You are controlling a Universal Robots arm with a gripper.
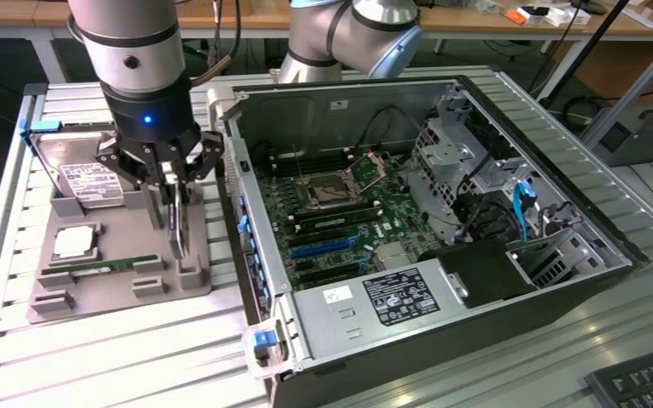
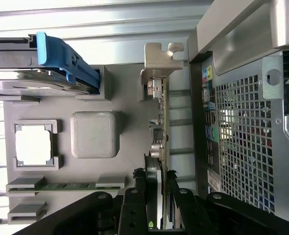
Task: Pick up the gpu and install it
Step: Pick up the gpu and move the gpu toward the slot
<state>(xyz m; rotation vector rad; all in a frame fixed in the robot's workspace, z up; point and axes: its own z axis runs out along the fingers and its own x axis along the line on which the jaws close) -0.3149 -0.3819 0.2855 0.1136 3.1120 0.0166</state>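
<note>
**Card gripped, not yet installed**

The gripper (image 2: 156,185) stands over the grey parts tray (image 1: 111,296), its jaws pinching the gpu (image 2: 160,115), which stands edge-on and upright in or just above its tray slot; which of the two cannot be told. The open computer case (image 1: 599,234) lies at three o'clock of the tray in the exterior view. The expansion slots (image 1: 320,248) on its motherboard (image 1: 400,212) hold no card, so carrying and seating remain.

- A grey holder tray (image 1: 116,297) lies on the slatted table (image 1: 99,357).
- A hard drive (image 1: 82,178), a processor chip (image 1: 75,242) and a green memory stick (image 1: 99,268) sit in it.
- An open computer case (image 1: 303,110) stands just beside it.
</note>
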